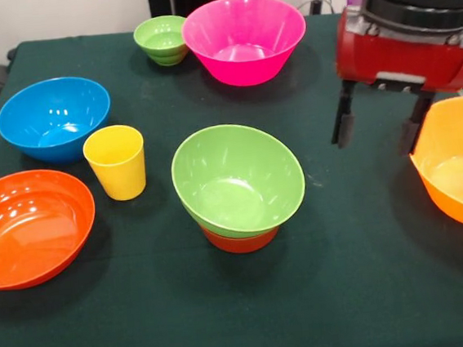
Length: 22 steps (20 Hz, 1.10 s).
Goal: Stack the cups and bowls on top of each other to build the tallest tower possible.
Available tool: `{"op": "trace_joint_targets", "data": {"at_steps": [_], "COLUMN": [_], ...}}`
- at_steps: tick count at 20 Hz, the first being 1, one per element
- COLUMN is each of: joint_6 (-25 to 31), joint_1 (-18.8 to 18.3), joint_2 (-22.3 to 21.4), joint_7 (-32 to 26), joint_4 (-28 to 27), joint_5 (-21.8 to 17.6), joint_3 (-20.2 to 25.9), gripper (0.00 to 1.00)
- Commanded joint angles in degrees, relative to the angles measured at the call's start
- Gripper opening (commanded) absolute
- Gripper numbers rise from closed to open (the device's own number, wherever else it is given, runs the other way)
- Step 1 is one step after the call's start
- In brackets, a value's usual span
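Dark green tablecloth [350,293]: at centre, medium green bowl [239,181] tilted atop small red-orange bowl [240,240]. At right, gripper [381,122] released, empty, beside large yellow-orange bowl [460,164].

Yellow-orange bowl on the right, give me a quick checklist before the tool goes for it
1. Tool open: ok, both fingers stand spread apart.
2. Tool empty: ok, nothing between the fingers.
3. Large yellow-orange bowl within reach: ok, right beside the tool, upright, partly cut off by the picture's edge.
4. Finger lined up over the bowl's rim: cannot tell from this view.
5. Tower base ready: ok, medium green bowl sits on the small red-orange bowl, though tilted.
6. Path to the tower clear: ok, bare table between them; yellow cup stands on the far side.
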Motion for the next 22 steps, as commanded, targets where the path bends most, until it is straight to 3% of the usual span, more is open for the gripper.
{"op": "trace_joint_targets", "data": {"at_steps": [1,6,22], "joint_6": [1.46,3.10,-4.10], "joint_1": [1.97,2.61,1.19], "joint_2": [-0.37,0.12,2.89], "joint_7": [4.80,5.73,2.42], "joint_4": [5.22,3.33,4.85], "joint_5": [0.02,0.48,-0.64], "joint_3": [5.27,4.66,5.61], "gripper": [1.00,1.00,1.00]}}
